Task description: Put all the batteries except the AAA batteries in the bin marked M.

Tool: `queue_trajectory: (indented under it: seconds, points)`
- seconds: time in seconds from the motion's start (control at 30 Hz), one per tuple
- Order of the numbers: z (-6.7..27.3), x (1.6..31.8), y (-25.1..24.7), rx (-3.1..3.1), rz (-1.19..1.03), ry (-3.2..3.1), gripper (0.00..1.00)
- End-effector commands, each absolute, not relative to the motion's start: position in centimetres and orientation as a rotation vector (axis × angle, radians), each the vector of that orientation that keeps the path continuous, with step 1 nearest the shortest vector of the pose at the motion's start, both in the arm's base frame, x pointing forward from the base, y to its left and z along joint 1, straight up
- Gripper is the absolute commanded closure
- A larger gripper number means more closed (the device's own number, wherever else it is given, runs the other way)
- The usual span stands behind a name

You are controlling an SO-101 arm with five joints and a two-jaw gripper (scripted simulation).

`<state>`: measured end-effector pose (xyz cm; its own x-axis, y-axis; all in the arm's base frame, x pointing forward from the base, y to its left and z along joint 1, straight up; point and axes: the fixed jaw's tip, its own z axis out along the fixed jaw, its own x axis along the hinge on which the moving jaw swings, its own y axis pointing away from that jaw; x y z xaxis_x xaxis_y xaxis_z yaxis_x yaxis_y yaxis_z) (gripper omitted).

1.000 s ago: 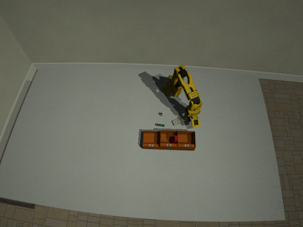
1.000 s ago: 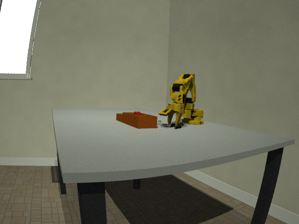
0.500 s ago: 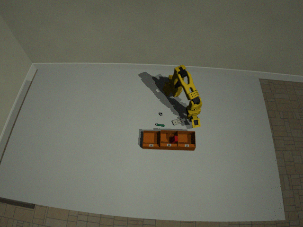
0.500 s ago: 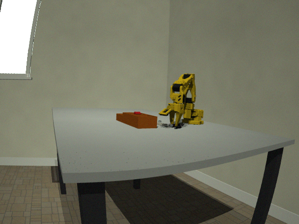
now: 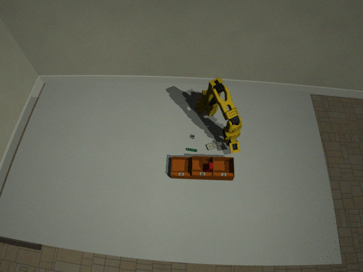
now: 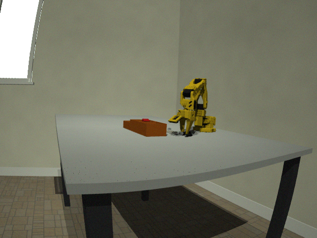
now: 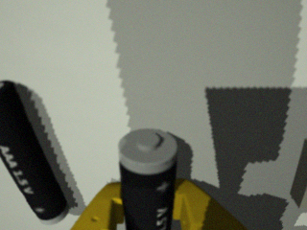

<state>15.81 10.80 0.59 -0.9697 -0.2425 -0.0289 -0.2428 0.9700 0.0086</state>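
My gripper (image 7: 146, 218) (image 5: 227, 143) (image 6: 188, 132) is down at the table top and shut on a black battery (image 7: 146, 187) with a grey cap, which points toward the wrist camera. A second, thinner black battery (image 7: 26, 172) lies apart on the table to its left in the wrist view. The orange row of three bins (image 5: 191, 175) (image 6: 153, 130) stands just in front of the arm. Its labels are too small to read. A red block (image 5: 208, 166) (image 6: 145, 119) sits in the middle bin.
A white domino (image 5: 212, 145) lies just right of the gripper. A small green stick (image 5: 191, 149) and a small white and black part (image 5: 192, 136) lie farther right. The arm's base (image 5: 206, 103) stands behind.
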Motion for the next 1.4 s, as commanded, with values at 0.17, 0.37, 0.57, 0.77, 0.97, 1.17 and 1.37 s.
queue_trajectory:
  seconds: [0.17,0.37,0.57,0.77,0.97,1.17,1.37]
  points:
    - [0.7,15.9,11.1,-0.386,0.032,3.074,1.00]
    - [0.8,15.9,11.1,-0.386,0.032,3.074,1.00]
    - [2.2,16.0,11.2,-0.386,0.032,3.074,1.00]
    - [3.8,16.0,11.2,-0.386,0.032,3.074,1.00]
    - [5.8,15.8,11.0,-0.386,0.032,3.074,1.00]
    - [6.2,15.7,11.0,-0.386,0.032,3.074,1.00]
    - [6.3,16.0,10.9,-0.377,0.037,3.066,1.00]
